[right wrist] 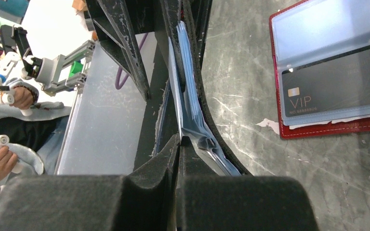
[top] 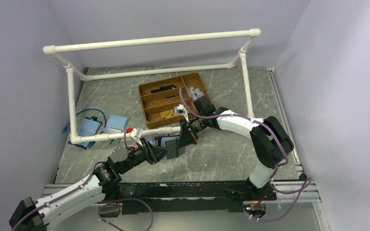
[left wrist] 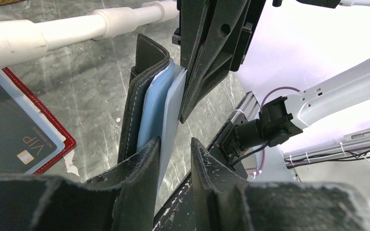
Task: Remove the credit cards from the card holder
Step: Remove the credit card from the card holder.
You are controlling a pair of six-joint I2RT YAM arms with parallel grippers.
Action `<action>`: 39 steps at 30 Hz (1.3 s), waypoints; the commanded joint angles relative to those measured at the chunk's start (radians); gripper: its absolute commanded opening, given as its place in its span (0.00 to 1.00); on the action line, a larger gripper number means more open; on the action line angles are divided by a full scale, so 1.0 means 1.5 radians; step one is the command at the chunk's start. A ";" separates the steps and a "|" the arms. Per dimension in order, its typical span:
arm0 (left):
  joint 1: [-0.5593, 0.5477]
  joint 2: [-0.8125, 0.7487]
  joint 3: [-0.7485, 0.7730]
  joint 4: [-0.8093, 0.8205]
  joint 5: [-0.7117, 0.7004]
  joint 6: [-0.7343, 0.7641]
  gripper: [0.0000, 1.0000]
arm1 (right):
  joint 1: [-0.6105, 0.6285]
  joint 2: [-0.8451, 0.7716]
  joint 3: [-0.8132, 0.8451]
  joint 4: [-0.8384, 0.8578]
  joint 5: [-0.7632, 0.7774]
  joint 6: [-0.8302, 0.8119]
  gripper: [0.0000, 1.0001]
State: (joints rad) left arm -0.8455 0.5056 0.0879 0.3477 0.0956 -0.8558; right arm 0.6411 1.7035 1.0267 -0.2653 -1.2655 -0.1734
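Left wrist view: the right pincer [left wrist: 188, 106] is clamped on the edge of the light blue card [left wrist: 171, 120], which is probably thin, stiff and slick. The left pincer [left wrist: 175, 144] stands part-open, gripping nothing, beside the card holder [left wrist: 135, 96].

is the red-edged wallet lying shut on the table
No, the red-edged wallet lies opened out flat, with a dark VIP card showing inside it.

Upright card holder [left wrist: 134, 91], pale card [left wrist: 171, 113] protruding
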 commanded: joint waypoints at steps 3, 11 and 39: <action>0.000 -0.036 -0.007 -0.004 -0.008 -0.001 0.29 | -0.012 0.016 0.025 -0.015 -0.009 -0.038 0.00; 0.001 -0.049 -0.020 0.006 0.004 0.005 0.01 | -0.015 0.022 0.025 -0.020 -0.011 -0.044 0.00; 0.006 -0.141 -0.048 -0.170 -0.059 -0.043 0.00 | -0.035 0.090 0.119 -0.305 0.054 -0.350 0.00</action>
State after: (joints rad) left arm -0.8406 0.3107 0.0158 0.1616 0.0441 -0.8722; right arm 0.5976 1.8324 1.1500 -0.5884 -1.2026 -0.5217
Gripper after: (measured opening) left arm 0.008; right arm 0.009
